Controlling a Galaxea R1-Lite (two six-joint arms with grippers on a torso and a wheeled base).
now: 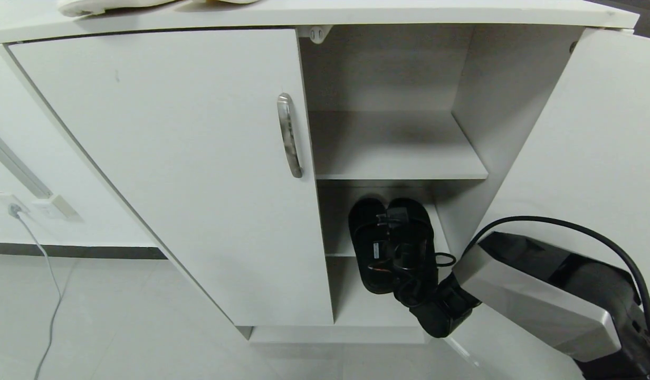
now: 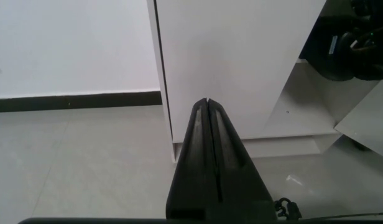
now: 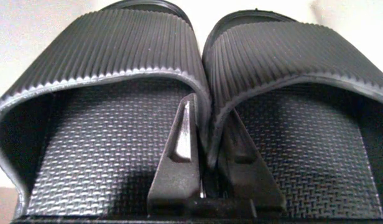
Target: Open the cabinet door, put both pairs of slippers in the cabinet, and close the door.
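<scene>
The right pincer [image 3: 210, 124] is clamped on the pair of black slippers [image 1: 391, 240]: its two fingers squeeze together the inner strap walls of both slippers, so the pair is held as one piece. In the head view this pair is in the lower middle of the frame, with the toes already inside the cabinet [image 1: 388, 68] above the lower shelf [image 1: 336, 245] and the heels reaching out past the shelf edge. I cannot tell if the soles rest on the shelf or hang just over it. Around this, the right door [image 1: 594, 137] stands wide open at the right of the frame, while the left door [image 1: 172, 158] is closed. I judge that the opening step is done and that the first pair is almost placed, but not yet released. The second pair, the light slippers [image 1: 101, 5], lies on top of the cabinet at the upper left edge of the frame, so it is not yet put in, and the closing of the door also remains. The left pincer [image 2: 207, 109] is pressed together, holds nothing, and hangs over the floor [image 2: 86, 168] before the cabinet.
</scene>
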